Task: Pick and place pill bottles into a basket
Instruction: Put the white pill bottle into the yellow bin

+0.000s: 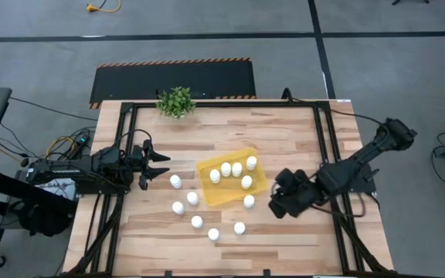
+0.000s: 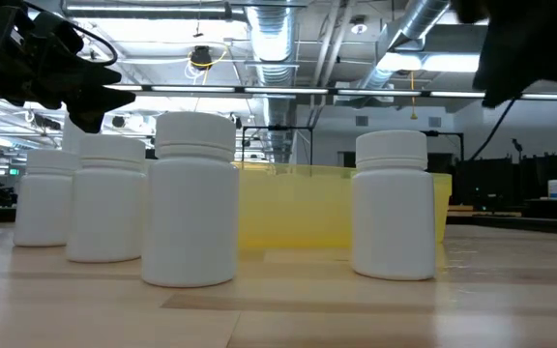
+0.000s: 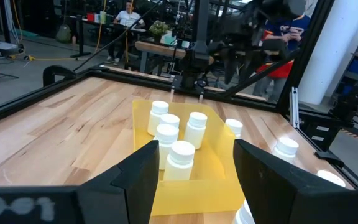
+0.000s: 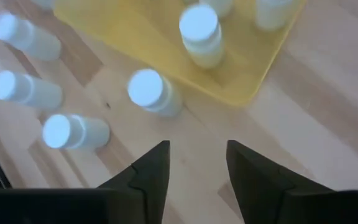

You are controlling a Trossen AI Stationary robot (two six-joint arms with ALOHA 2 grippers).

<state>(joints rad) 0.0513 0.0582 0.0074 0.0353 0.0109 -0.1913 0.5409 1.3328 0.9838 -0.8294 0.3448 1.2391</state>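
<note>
— The worktop (image 1: 284, 139) first: what sits where?

— The yellow basket (image 1: 207, 193) lies mid-table with five pill bottles (image 1: 225, 168) standing inside; seven more wait on the wood beside its near edges.

— And the arms?

— The right end effector (image 1: 273, 207) hovers beside the nearest loose bottle (image 1: 249, 201), fingers narrowly spread, holding nothing (probably lining up a pick). The left end effector (image 1: 163, 164) waits apart, likewise parted and empty.

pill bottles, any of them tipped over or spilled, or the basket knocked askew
Nothing stands out. Every pill bottle in view stands upright and capped, five inside the basket and seven on the table. The basket sits angled to the table edges but flat.
</note>
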